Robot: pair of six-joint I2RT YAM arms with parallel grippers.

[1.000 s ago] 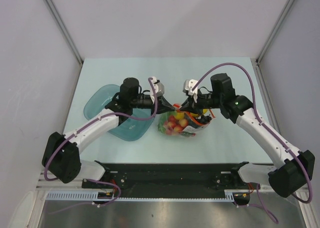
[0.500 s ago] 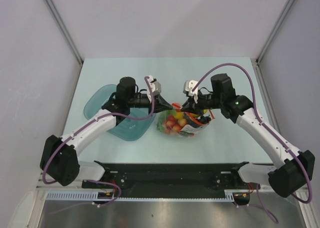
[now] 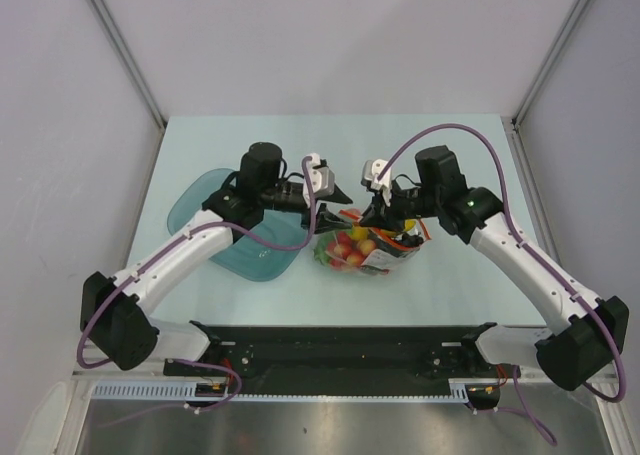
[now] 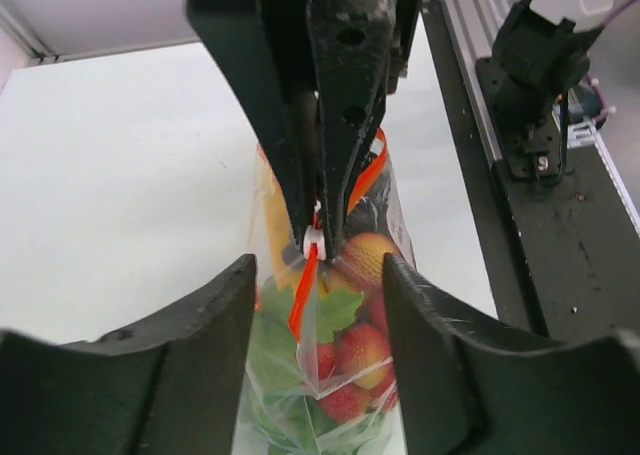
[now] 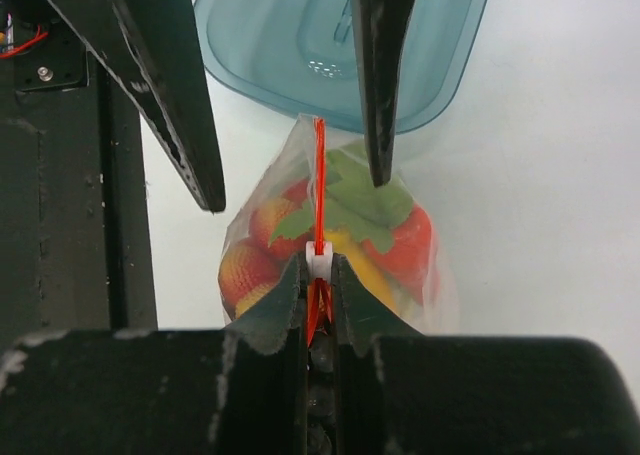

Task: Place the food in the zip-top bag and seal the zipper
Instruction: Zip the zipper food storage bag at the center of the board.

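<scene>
The left claw has edged closer to the zip-top bag and gapes wide astride its mouth. The right claw is pinched tight on the zipper.

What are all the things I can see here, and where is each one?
zip-top bag: one, clear, on the table between the two grippers
food: several pieces, exact count unclear, red, yellow and green, inside the bag
zipper: one, red-orange with a white slider, along the bag's top edge
bowl: one, see-through teal, on the table to the left of the bag
table: one, pale, under everything
left gripper: one, black, open, fingers spread on either side of the zipper
right gripper: one, black, shut on the zipper at its white slider
</scene>
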